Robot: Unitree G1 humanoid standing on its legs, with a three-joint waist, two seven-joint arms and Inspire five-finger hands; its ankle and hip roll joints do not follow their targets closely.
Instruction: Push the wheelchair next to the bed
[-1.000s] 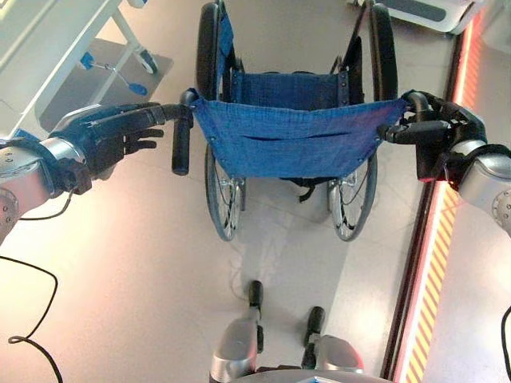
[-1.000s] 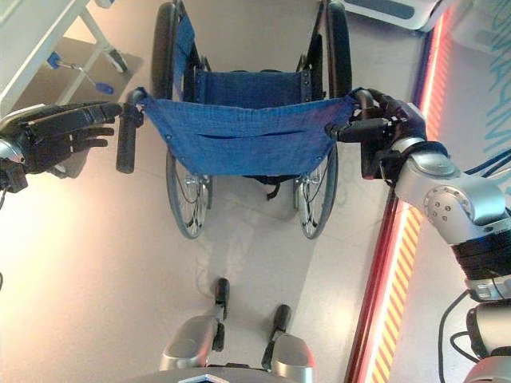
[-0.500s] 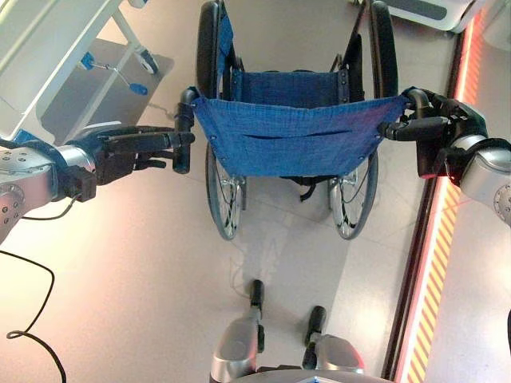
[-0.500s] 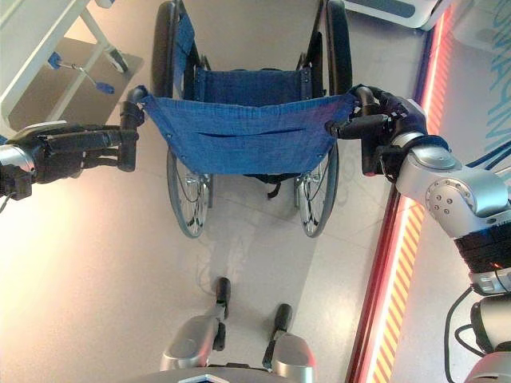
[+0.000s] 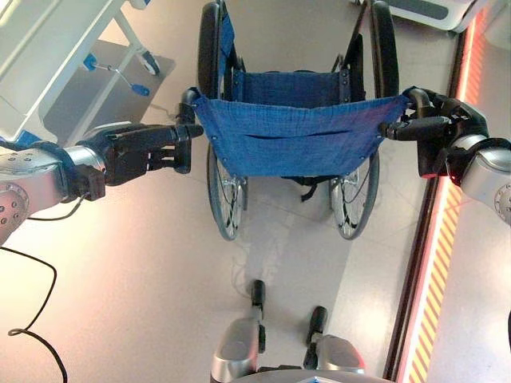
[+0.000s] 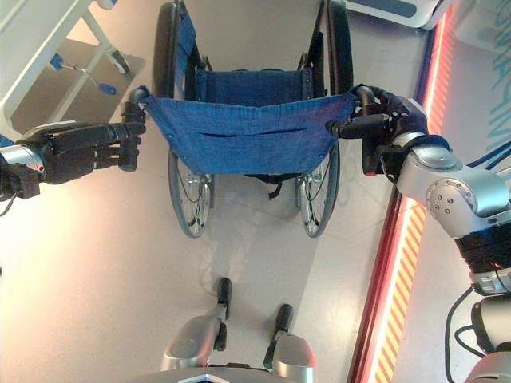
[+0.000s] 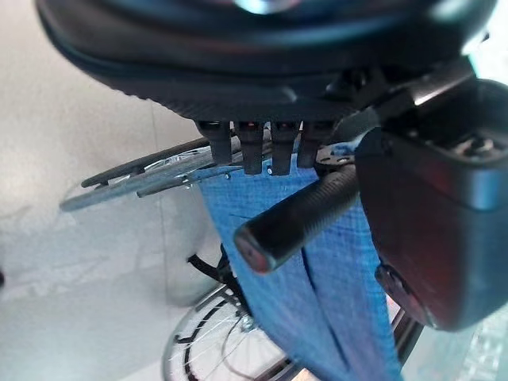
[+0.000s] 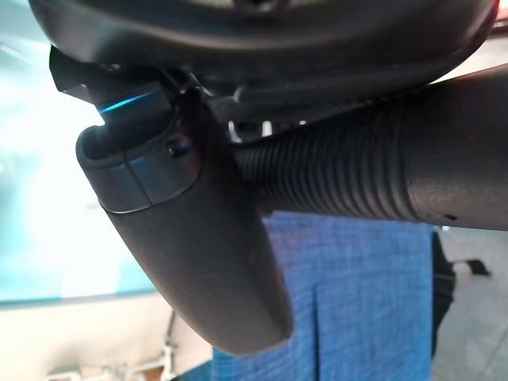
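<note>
Wheelchair [image 5: 295, 136] seen from behind and above, standing on the pale glossy floor [image 5: 144, 279] directly before the robot, with the bed [image 5: 48, 48] — a white frame on castors — ahead and to the robot's left, well apart from the chair. Left hand [image 5: 132, 152] has travelled inward over the past second: a second ago its fingers were lying straight and short of the left push handle [image 5: 184, 152], whereas now they are at the grip, still open. The left wrist view is showing the handle [image 7: 298, 218] lying between the open fingers [image 7: 254, 151] and the thumb, not yet gripped. Right hand [image 5: 447, 132] is wrapping the right push handle [image 5: 415, 128] as it was a second ago, thumb lying across the ribbed grip [image 8: 341, 186]. With only the right handle taken, the grasping step appears to be still under way, and the push toward the bed is probably what is coming next — a leftward steer seems likely to be needed.

Materials: sling back and seat in coarse blue woven fabric, sagging slightly between the uprights; handles in black ribbed rubber, cylindrical; large wheels with dark tyres, thin metal spokes and bright rims; a red-and-yellow hazard strip [image 5: 435, 263] running along the floor at the robot's right
</note>
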